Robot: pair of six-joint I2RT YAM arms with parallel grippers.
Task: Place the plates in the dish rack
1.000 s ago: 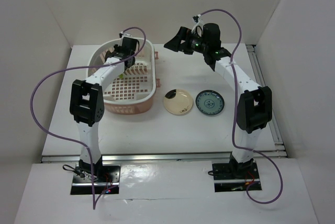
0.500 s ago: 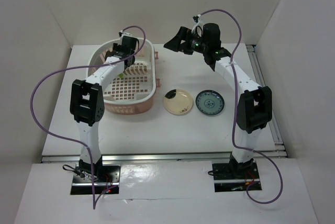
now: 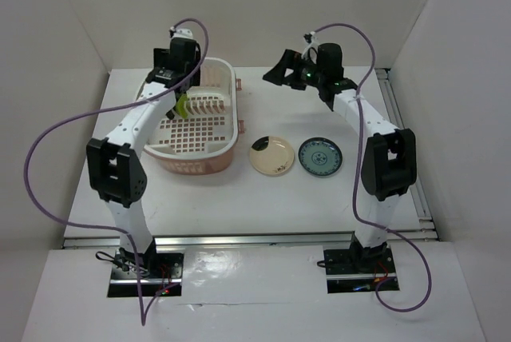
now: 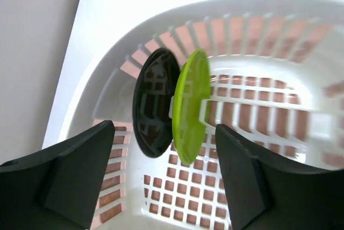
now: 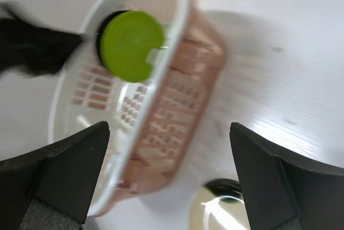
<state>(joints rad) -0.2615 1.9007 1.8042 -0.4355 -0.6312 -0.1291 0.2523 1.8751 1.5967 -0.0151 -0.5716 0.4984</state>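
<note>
My left hand hangs released over the pale pink plastic oval dish rack. Its 2 dark fingers are spread wide with nothing between them, and the bottom edge of its wrist view cuts both off.

Past them, 2 plates stand on edge in the rack: the glossy black round plate and, just beside it, the lime green round plate. The green one covers the black one's near edge, and I cannot tell whether the 2 touch. From the top view I get only a green sliver beside the row of upright dividers; the arm hides the rest, and I cannot pick out the black plate there at all.

My right hand is also released, its jaws wide and empty, raised near the rack's far right corner. Its wrist view is blurred. The green plate reads clearly there, the black one is just a dark rim behind it, and the rack's lattice is hard to make out.

The cream round plate with a dark rim mark and the blue-green patterned round plate lie flat on the white worktop, side by side just right of the rack. The right wrist view catches only the top of the cream one.
</note>
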